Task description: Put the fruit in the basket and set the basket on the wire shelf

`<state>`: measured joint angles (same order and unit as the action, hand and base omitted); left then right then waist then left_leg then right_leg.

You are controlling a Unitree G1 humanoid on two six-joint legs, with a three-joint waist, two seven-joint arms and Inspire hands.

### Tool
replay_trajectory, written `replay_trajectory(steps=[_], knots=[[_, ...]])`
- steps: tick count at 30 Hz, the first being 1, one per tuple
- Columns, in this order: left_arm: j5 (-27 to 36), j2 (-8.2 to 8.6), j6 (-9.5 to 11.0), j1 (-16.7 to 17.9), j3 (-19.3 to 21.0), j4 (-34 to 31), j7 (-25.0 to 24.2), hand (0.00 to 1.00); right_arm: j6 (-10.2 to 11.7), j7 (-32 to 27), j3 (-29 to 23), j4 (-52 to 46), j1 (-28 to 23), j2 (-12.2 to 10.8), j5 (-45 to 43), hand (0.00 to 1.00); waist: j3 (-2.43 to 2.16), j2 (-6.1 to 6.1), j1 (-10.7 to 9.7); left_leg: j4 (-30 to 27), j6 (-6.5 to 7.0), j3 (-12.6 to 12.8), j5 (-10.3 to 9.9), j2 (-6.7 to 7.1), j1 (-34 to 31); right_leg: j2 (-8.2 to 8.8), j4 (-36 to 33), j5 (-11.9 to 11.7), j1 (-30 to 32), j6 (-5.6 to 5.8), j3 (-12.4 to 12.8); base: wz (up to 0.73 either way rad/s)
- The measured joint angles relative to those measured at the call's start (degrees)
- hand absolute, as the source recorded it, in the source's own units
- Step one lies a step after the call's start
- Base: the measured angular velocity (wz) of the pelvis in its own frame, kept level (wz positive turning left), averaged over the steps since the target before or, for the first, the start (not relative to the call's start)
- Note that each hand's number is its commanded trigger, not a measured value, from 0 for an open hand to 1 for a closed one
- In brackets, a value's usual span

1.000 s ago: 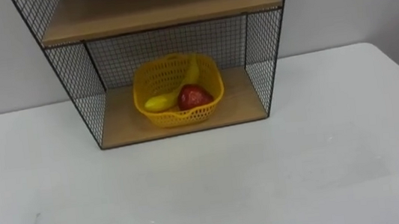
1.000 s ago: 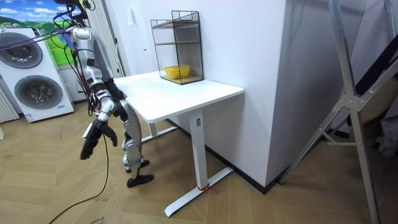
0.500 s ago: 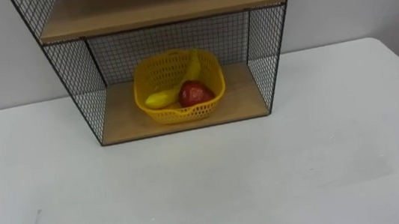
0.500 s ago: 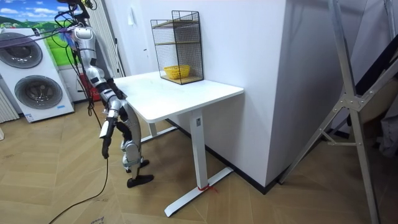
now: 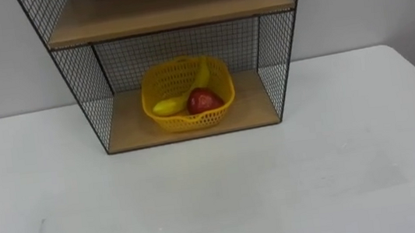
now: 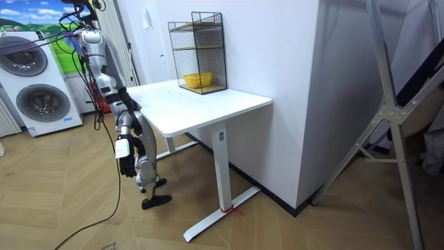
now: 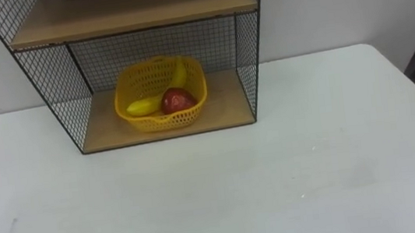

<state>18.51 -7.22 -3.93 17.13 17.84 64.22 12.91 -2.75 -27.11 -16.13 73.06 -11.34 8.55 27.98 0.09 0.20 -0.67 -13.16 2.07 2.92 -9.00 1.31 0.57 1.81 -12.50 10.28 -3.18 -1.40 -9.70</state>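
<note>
No text, number, label or sign can be read here: not on the wire shelf (image 5: 164, 11), the basket (image 5: 190, 119) inside it, the table (image 5: 217, 198), or the washing machines (image 6: 41, 97) at the far left of the room.
</note>
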Motion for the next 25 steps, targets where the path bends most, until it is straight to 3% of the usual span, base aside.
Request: replay_trajectory(steps=[6,14,18,20,25], knots=[[-10.41,0.03,-1.36,-0.13,-0.20,0.08,-0.81,0.00,-2.17,9.22,4.27,0.78,0.99,0.10,-7.83,0.00,-0.10,-0.21,0.37,0.45,-0.03,0.13,0.43,0.01,1.00,-0.04,-0.03,-0.10,-0.79,0.07,0.22,-0.01],[-26.85,0.15,-4.87,-1.24,-5.41,0.04,-2.46,0.00,-4.44,15.77,8.32,2.69,2.83,0.14,-17.79,0.00,-0.10,-0.32,0.90,0.41,-0.06,-0.55,0.45,0.23,1.86,0.03,0.08,0.09,-1.85,0.00,-0.19,0.05],[-31.13,0.08,-6.11,-2.42,-8.19,-0.02,-3.33,0.00,-5.36,17.57,11.25,3.25,2.70,0.16,-20.18,0.00,-0.10,-0.33,0.64,0.41,0.11,-0.86,0.35,0.32,1.66,0.06,0.05,0.19,-1.88,0.04,-0.30,0.03],[-33.06,0.15,-6.52,-3.76,-9.30,-0.03,-3.61,0.00,-6.92,19.52,12.99,3.26,2.57,0.15,-23.69,0.00,-0.05,-0.43,0.52,0.42,0.07,-0.91,0.37,0.34,1.61,0.05,-0.09,0.33,-1.80,0.08,-0.28,0.04],[-34.30,0.16,-7.14,-4.31,-11.41,-0.13,-3.59,0.00,-8.96,23.10,16.10,3.11,2.47,0.20,-28.83,0.00,-0.09,-0.63,0.52,0.41,-0.09,-0.79,0.47,0.35,1.94,0.07,-0.17,0.34,-2.04,0.09,-0.22,-0.01]])
